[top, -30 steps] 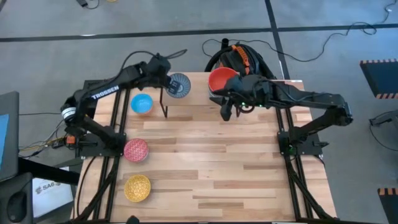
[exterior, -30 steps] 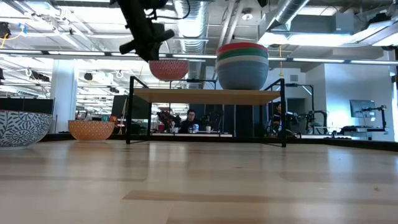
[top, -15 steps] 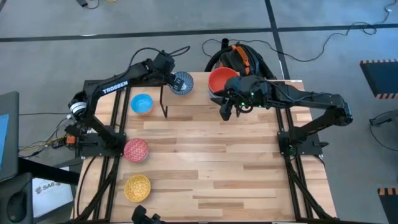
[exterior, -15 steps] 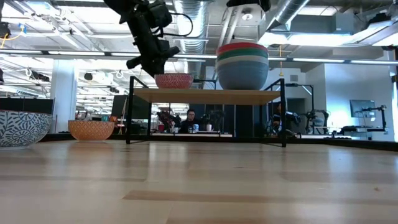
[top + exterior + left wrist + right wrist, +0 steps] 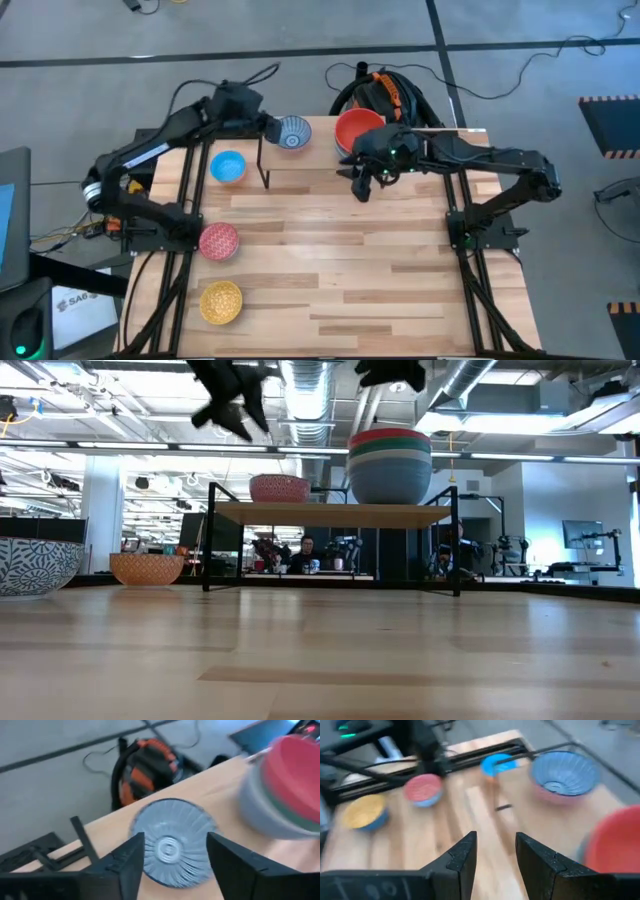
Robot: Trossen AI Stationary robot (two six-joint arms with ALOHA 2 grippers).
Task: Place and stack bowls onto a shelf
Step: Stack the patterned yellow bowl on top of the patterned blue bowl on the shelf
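1. High view shows the shelf (image 5: 300,175) as a long light-wood board on thin black legs, its long axis running across the far edge of the tabletop (image 5: 340,260)
2. Blue-white patterned bowl (image 5: 292,132) sits upright, mouth up, near the shelf's left end, its inside ribbed with fine lines fanning out from the centre; from the low view its outer wall (image 5: 279,488) reads pinkish
3. Stack of bowls (image 5: 356,130), red on top with green and pale blue rims under it, stands on the shelf's right part, apart from the patterned bowl with bare board between them
4. Left pincer (image 5: 262,124) hangs just beside the patterned bowl, above the shelf; its fingers (image 5: 125,865) are spread wide with nothing between them
5. Right pincer (image 5: 362,185) hovers just in front of the stack, fingers (image 5: 462,855) parted and empty
6. Light blue bowl (image 5: 228,167), pink bowl (image 5: 219,241) and yellow bowl (image 5: 221,302) sit upright along the tabletop's left side, leaving broad bare planks across the middle and right
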